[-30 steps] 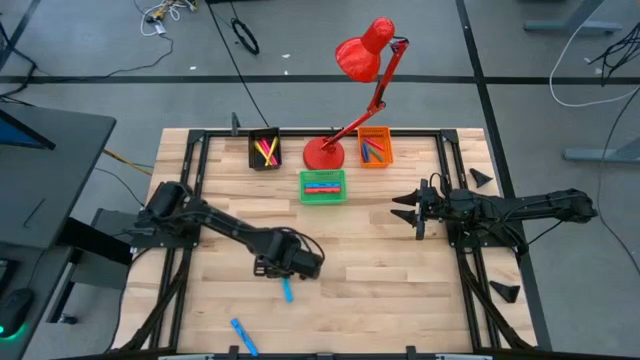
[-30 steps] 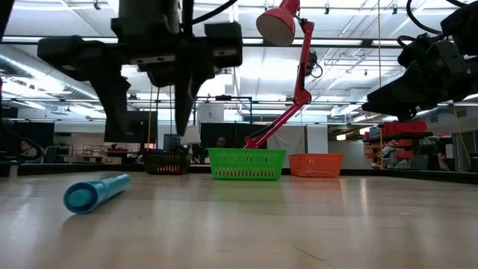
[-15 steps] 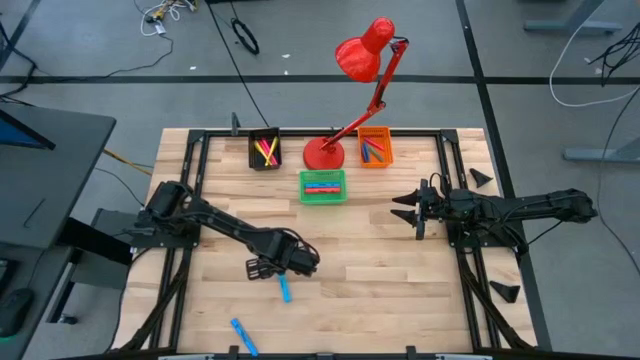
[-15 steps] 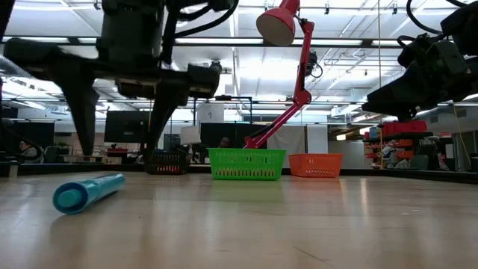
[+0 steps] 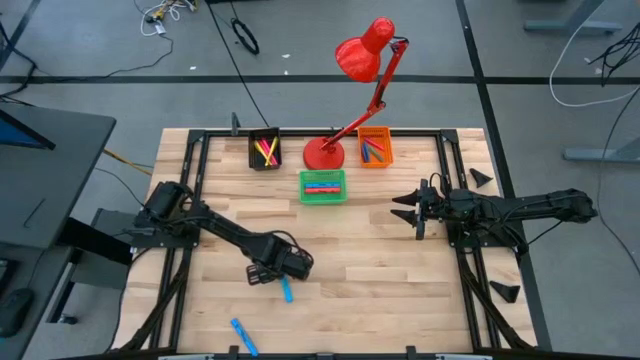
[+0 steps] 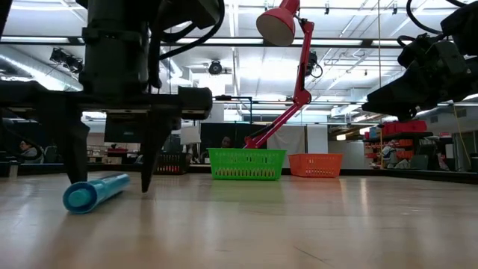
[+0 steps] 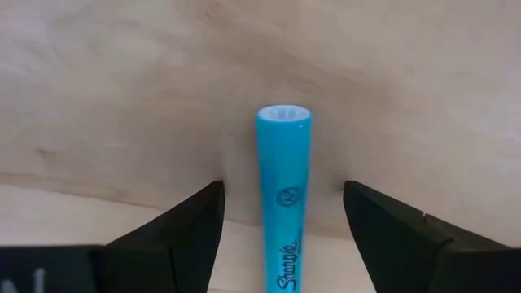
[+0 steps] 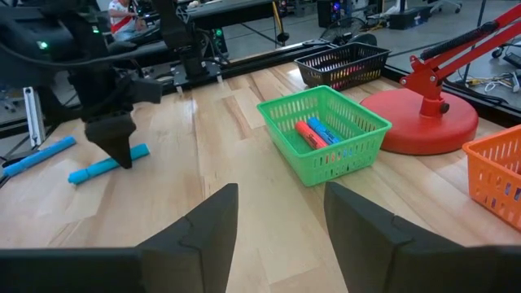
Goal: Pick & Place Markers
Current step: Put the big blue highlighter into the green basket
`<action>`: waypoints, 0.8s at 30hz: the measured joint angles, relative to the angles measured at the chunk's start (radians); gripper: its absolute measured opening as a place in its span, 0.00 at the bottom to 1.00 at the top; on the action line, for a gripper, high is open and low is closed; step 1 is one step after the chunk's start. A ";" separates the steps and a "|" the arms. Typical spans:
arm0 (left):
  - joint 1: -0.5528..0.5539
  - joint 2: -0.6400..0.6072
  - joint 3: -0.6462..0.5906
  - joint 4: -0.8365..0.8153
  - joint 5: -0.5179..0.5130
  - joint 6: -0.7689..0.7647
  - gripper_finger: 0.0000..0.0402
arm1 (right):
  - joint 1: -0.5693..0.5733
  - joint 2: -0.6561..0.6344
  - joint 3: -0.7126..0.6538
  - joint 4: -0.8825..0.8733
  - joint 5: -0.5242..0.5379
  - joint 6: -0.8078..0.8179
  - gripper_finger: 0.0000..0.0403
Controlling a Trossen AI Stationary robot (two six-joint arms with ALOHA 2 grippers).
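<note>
A light-blue marker lies flat on the wood of the table; it also shows in the low view and in the left wrist view. My left gripper is down over it and open. Its two fingers stand on either side of the marker, tips close to the table, with a gap on each side. A second blue marker lies near the near edge. My right gripper waits open above the table's right half. More markers lie in the three bins.
Along the far side stand a black bin, a green bin, an orange bin and the red lamp, whose arm reaches past the far edge. Bare wood lies between the two arms.
My left gripper has come down and shifted a little toward the table's near-left. It hung above the blue marker before; now its open fingers stand on either side of it, close to the table. My right arm has kept still.
</note>
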 joint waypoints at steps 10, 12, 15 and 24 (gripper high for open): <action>-0.001 0.002 0.000 -0.058 0.011 0.087 0.29 | 0.000 0.000 0.000 0.000 0.000 0.000 0.46; 0.000 0.002 0.000 -0.061 0.009 0.121 0.19 | 0.000 0.000 0.000 0.000 0.000 0.000 0.46; 0.000 0.002 0.000 -0.063 0.007 0.175 0.16 | 0.000 0.000 0.000 0.000 0.000 0.000 0.46; 0.021 0.000 0.016 -0.083 0.039 0.454 0.16 | 0.000 0.000 0.000 0.000 0.000 0.000 0.46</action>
